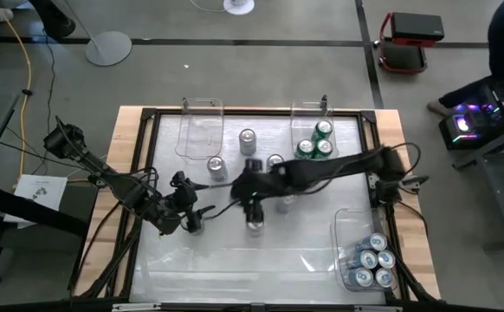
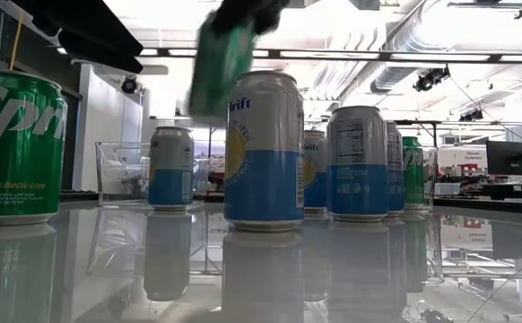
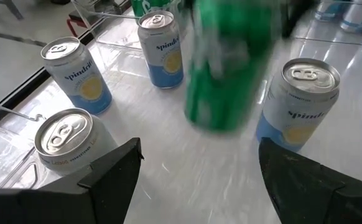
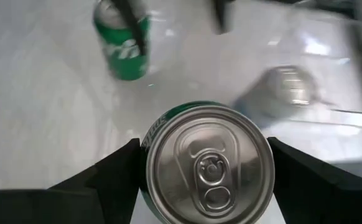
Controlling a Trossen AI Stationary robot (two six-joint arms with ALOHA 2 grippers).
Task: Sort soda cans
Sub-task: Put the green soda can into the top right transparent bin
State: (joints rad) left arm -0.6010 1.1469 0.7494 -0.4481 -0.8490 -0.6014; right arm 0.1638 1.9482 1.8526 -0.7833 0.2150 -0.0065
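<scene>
Left hand (image 3: pixel 199 155) well above the tabletop (image 1: pixel 235 269), toward its left side, dark fingers spread wide and empty. Just beside one finger, a pale can (image 3: pixel 64 134), upright, with a dull silver lid and pull tab.

Further right, right hand (image 4: pixel 204 149) clamped on a green can (image 2: pixel 218 67): smooth cylinder, shiny round top, held clear of the glossy white surface and tilted. Around it, blue-and-white cans (image 1: pixel 248 139), upright, loose and apart.

Along the far edge, two clear plastic bins: left bin (image 1: pixel 202 104), then right bin (image 1: pixel 300 113) holding sorted green cans (image 1: pixel 314 143). At the near right corner, a third bin (image 1: pixel 343 227) packed with blue cans (image 1: pixel 373 258).

Broad bare strip along the near edge; wooden rim (image 1: pixel 131 173) all round.
</scene>
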